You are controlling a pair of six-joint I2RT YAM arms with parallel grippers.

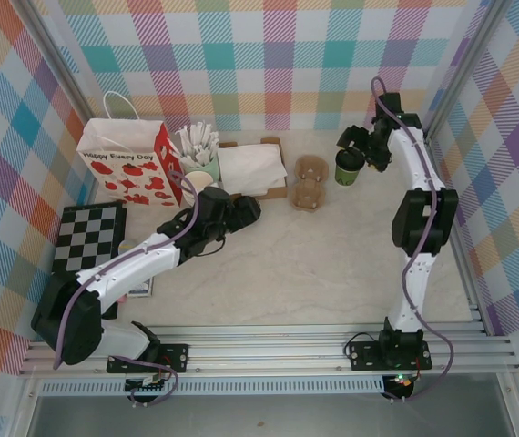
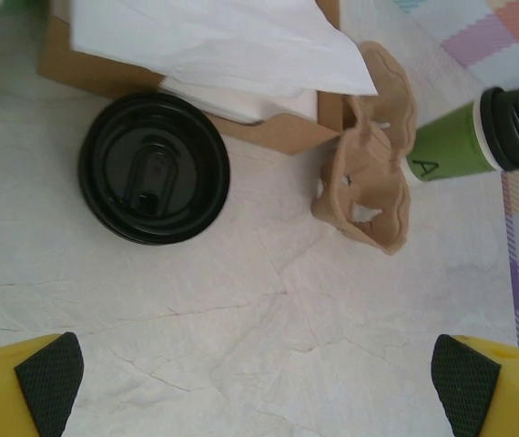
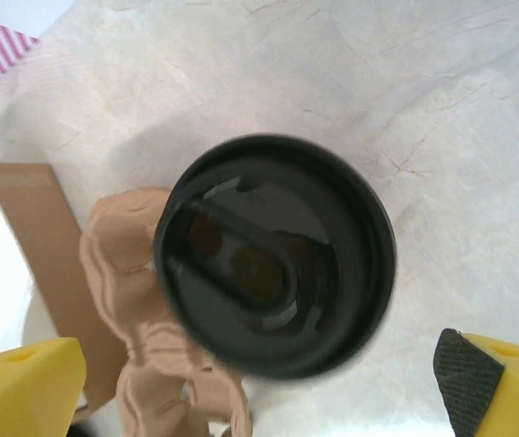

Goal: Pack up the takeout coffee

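The coffee cup [image 1: 350, 168] stands upright on the table [image 1: 332, 264], toward the far right, with its black lid [image 3: 273, 255] on. It is just to the right of the cardboard cup carrier [image 1: 310, 182]; whether the two touch cannot be told. The cup is not in either of the carrier's pockets.

The right gripper [image 3: 259, 401] hangs over the cup, looking straight down on the lid. Its jaws are spread wide and touch neither cup nor lid, so it holds nothing.

Left of the carrier sits a napkin box [image 1: 255, 168], and a second lidded cup stands on the table just in front of it. The left gripper [image 2: 259, 382] hovers low near that cup, also wide open and empty.

Further left are a stack of cups [image 1: 200, 173] with no lids and a strawberry-printed paper bag [image 1: 127, 164], standing upright.

As for progress, the lidding looks done. The packing itself appears not yet begun, since the cups have to go into the carrier, and perhaps the carrier into the bag. The likely next step is a grip on the right cup's side and a short move left into a pocket.
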